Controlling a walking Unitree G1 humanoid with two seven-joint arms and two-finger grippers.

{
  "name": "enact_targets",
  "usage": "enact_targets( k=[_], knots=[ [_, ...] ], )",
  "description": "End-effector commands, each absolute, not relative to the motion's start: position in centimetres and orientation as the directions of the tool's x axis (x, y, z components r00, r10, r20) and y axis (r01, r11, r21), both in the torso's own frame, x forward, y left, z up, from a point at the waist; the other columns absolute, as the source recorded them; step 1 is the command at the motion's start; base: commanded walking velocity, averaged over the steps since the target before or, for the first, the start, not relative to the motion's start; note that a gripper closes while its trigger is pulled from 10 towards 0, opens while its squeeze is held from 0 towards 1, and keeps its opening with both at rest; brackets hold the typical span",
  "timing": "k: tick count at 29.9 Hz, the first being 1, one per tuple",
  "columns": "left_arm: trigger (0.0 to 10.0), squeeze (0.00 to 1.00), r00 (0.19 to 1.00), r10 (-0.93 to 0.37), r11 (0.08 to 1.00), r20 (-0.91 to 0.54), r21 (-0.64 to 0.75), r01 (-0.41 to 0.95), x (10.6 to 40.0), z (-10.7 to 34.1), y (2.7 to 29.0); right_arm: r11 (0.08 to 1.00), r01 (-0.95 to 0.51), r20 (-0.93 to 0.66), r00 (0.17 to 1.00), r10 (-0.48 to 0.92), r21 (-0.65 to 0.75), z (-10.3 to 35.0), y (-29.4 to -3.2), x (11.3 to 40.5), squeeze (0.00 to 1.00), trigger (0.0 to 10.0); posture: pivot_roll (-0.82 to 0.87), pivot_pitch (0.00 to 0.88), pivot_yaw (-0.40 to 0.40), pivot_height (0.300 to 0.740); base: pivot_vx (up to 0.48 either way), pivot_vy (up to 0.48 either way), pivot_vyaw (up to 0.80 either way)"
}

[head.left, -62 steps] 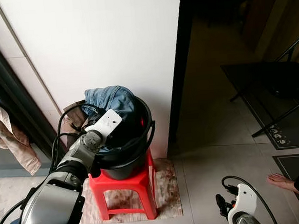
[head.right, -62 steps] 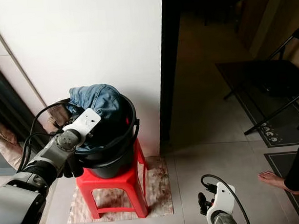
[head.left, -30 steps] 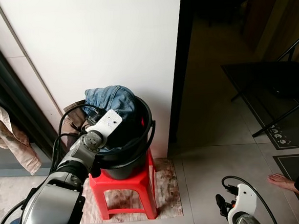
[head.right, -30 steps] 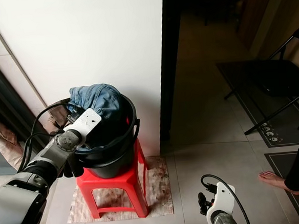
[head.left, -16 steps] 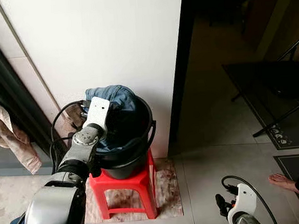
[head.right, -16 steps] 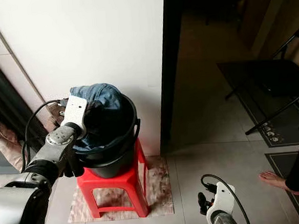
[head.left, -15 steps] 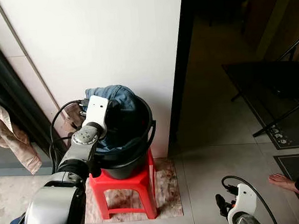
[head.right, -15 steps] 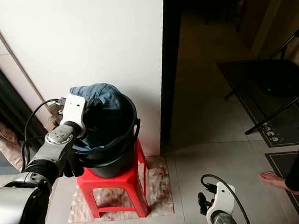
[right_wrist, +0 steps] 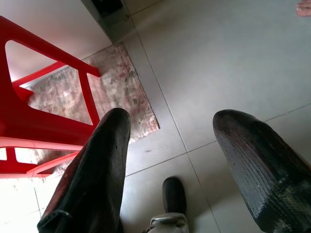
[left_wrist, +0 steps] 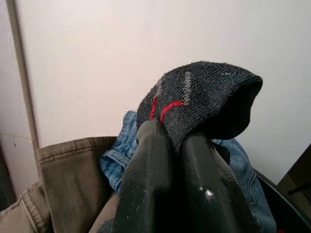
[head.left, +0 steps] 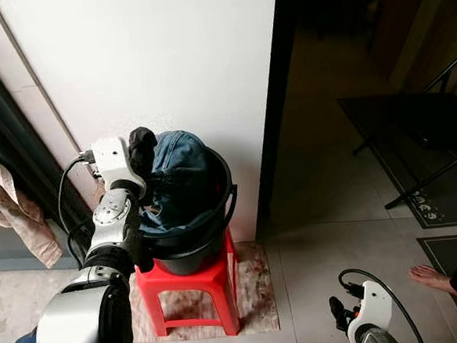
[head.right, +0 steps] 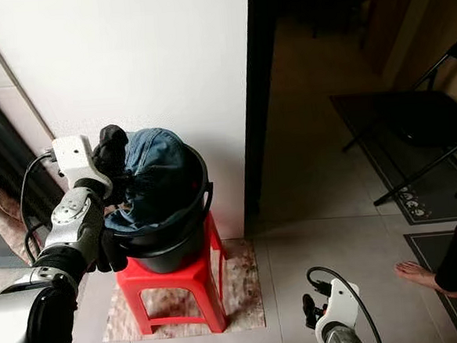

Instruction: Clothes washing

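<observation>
A black bucket [head.left: 213, 220] stands on a red stool [head.left: 191, 281] against the white wall. Blue jeans [head.left: 179, 165] are heaped in it, and a khaki garment [left_wrist: 63, 179] lies beside them. My left gripper [left_wrist: 171, 132] is raised over the bucket's left rim, shut on a dark sock with red stitching [left_wrist: 204, 97]. The sock [head.left: 140, 141] pokes up above the jeans. My right gripper [right_wrist: 175, 121] hangs low near the floor to the right of the stool, fingers [right_wrist: 104, 160] wide apart and holding nothing.
A small patterned rug [head.left: 254, 295] lies under the stool. A beige cloth [head.left: 11, 210] hangs at the far left. A dark doorway [head.left: 339, 69] opens on the right, with a black folding frame [head.left: 430, 138] and a mat [head.left: 442, 203]. A person's bare foot [head.left: 436, 279] rests on the tiles.
My left gripper has lifted out of the bucket and swung up toward the left rim, bringing the dark sock up with it. The right arm has stayed still.
</observation>
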State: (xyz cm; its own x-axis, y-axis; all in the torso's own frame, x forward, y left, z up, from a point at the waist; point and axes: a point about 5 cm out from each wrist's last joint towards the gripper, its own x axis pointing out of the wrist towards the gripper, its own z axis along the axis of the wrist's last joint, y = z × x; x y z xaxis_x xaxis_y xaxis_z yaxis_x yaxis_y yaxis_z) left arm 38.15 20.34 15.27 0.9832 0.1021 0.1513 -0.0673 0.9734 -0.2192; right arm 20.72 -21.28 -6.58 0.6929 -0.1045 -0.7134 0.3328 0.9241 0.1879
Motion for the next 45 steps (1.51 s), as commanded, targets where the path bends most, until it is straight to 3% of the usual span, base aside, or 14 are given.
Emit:
enact_targets(
  k=[1, 9, 16, 20, 23, 45],
  knots=[
    [10.0, 0.0, 0.969, 0.116, 0.972, 0.22, -0.227, -0.064, 38.1, 16.2, 20.8, 0.918, 0.348, -0.706, 0.698, -0.118, 0.192, -6.6, -21.3, 20.7, 0.0, 10.0, 0.02, 0.0, -0.002, 0.732, 0.0, 0.0, 0.0],
    [10.0, 0.0, 0.93, 0.047, 0.992, 0.366, -0.128, 0.0, 37.9, 18.1, 19.6, 0.918, 0.343, -0.701, 0.704, -0.113, 0.196, -6.5, -21.2, 20.7, 0.0, 10.0, 0.02, 0.0, -0.001, 0.732, 0.0, 0.0, 0.0],
    [10.0, 0.0, 0.942, 0.161, 0.985, 0.295, -0.101, -0.136, 37.2, 16.5, 22.5, 0.918, 0.345, -0.702, 0.703, -0.114, 0.196, -6.5, -21.2, 20.8, 0.0, 10.0, 0.02, 0.0, -0.003, 0.732, 0.0, 0.0, 0.0],
    [10.0, 0.0, 0.926, 0.308, 0.951, 0.218, -0.09, -0.295, 35.9, 14.9, 25.9, 0.917, 0.349, -0.704, 0.701, -0.117, 0.196, -6.5, -21.2, 20.8, 0.0, 10.0, 0.03, 0.0, -0.003, 0.732, 0.0, 0.0, 0.0],
    [10.0, 0.0, 0.916, 0.35, 0.937, 0.194, -0.077, -0.342, 35.5, 14.4, 27.0, 0.917, 0.349, -0.704, 0.7, -0.117, 0.195, -6.5, -21.2, 20.8, 0.0, 10.0, 0.03, 0.0, -0.005, 0.732, 0.0, 0.0, 0.0],
    [10.0, 0.0, 0.916, 0.35, 0.937, 0.194, -0.077, -0.342, 35.5, 14.4, 27.0, 0.917, 0.349, -0.704, 0.7, -0.117, 0.195, -6.5, -21.2, 20.8, 0.0, 10.0, 0.03, 0.0, -0.005, 0.732, 0.0, 0.0, 0.0]
  ],
)
